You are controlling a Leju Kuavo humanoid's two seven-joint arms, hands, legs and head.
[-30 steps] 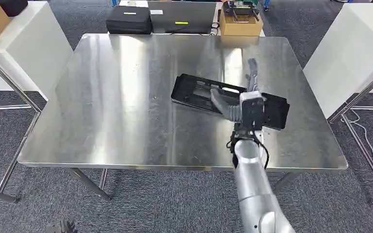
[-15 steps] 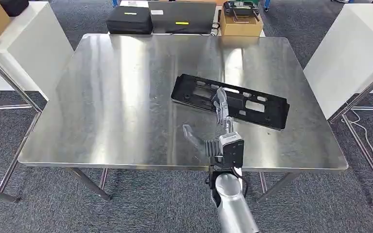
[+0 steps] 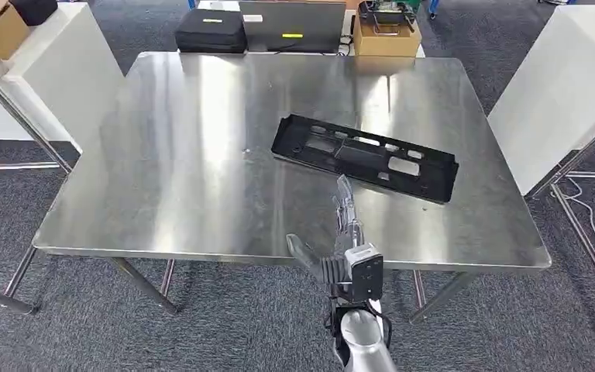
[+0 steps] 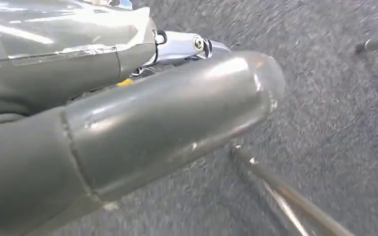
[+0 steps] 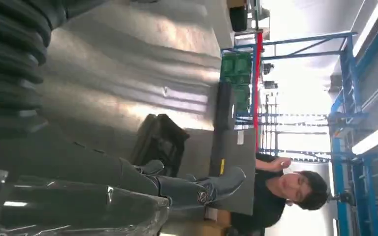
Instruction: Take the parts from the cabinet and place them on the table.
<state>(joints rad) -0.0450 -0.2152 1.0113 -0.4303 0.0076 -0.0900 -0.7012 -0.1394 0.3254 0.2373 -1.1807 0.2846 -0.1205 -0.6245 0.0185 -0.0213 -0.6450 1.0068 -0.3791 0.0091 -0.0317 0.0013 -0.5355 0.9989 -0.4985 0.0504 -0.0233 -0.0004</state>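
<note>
Head view: long black perforated plastic part (image 3: 365, 157) lay flat on steel worktop (image 3: 194, 155); right hand (image 3: 346, 246) near front edge, fingers (image 3: 345, 208) spread wide, empty. Black case (image 3: 211, 35), cardboard box (image 3: 386, 35) beyond far edge.

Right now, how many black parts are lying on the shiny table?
1. The long black part lies flat on the metal table, toward its right side, just beyond the right hand, which isn't touching it.
</note>
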